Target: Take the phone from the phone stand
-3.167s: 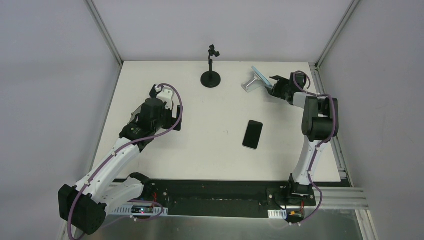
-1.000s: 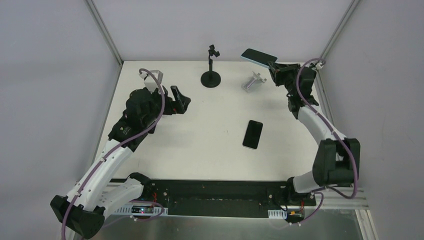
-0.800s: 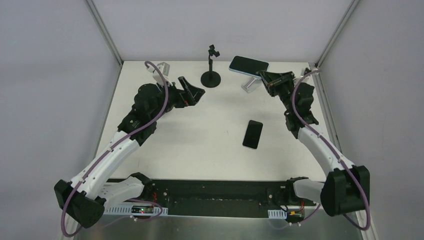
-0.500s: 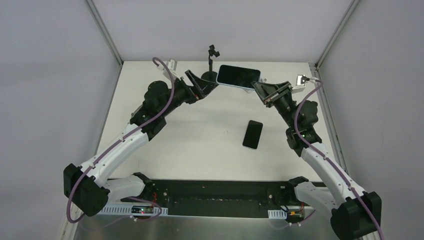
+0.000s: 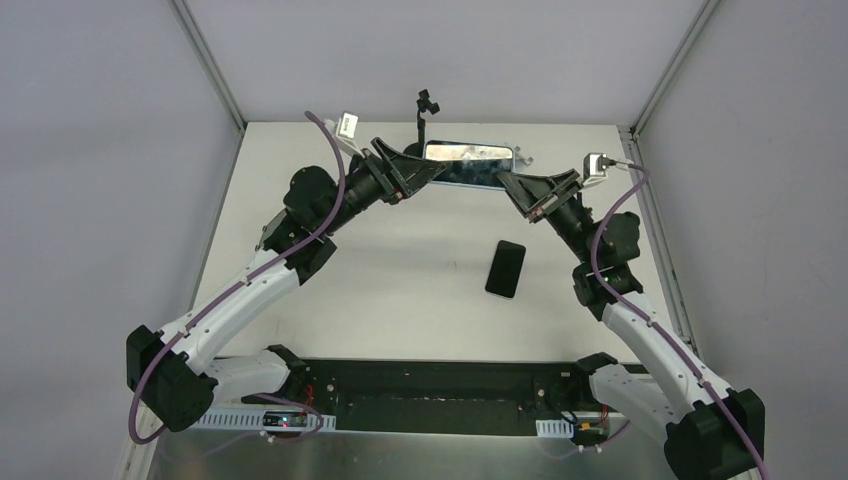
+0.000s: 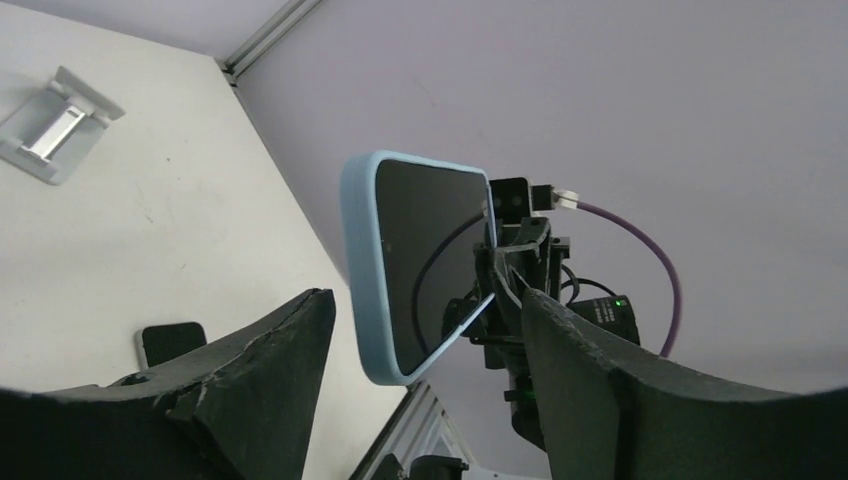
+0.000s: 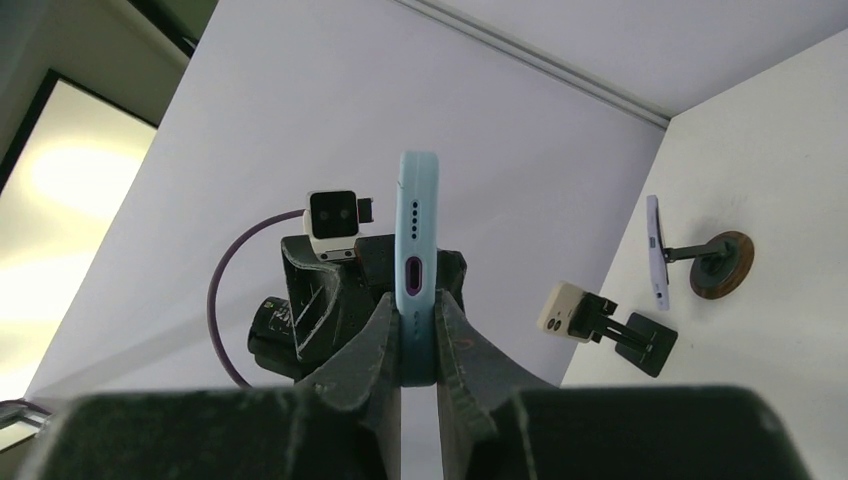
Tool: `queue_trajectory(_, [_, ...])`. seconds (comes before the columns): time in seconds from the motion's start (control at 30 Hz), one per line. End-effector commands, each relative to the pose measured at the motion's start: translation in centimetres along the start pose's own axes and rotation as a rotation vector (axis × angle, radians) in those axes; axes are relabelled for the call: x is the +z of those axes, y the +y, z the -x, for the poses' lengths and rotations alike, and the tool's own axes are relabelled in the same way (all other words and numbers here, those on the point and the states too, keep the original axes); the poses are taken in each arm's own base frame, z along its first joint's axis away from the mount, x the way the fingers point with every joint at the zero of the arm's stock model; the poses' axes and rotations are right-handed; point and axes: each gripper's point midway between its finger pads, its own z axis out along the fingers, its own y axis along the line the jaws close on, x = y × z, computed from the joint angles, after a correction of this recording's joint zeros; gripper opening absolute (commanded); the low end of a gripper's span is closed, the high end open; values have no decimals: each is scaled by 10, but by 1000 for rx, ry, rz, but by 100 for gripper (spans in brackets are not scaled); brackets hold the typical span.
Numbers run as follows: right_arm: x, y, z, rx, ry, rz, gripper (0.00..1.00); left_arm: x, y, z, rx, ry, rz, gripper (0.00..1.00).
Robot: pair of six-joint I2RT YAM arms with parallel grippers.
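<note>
Since the blue-cased phone [image 5: 468, 163] hangs in the air over the middle of the desk's [image 5: 350, 300] far edge, pinched at one end by the right gripper [image 5: 505, 181], the lifting looks done. What remains, I judge, is handing it over or setting it down. From above, the left gripper [image 5: 428, 172] is spread at the phone's other end. A black phone [image 5: 505, 268] lies flat near the desk's centre, and a black round-based mount [image 5: 425, 105] stands at the far edge behind the held phone.

The left wrist view shows the silver phone stand [image 6: 55, 125] bare near the far edge, well apart from the phone. The phone sits framed between the spread fingers [image 6: 250, 370]; whether they touch it is hard to tell.

The right wrist view shows the phone edge-on, clamped between that gripper's two fingers. The black round-based mount is the likeliest obstacle to lowering it.
</note>
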Motion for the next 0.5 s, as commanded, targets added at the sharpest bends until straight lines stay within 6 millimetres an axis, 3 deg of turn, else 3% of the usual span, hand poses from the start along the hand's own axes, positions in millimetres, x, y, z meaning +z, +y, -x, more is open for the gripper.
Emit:
queue_trajectory(0.0, [-4,57,5,-3,-4,212,0,-5,-37,4,0,-8,-134,67])
queue_trajectory(0.47, [-6,46,-9,-18,69,166,3,-5,-43,-2,5,12,-161,1])
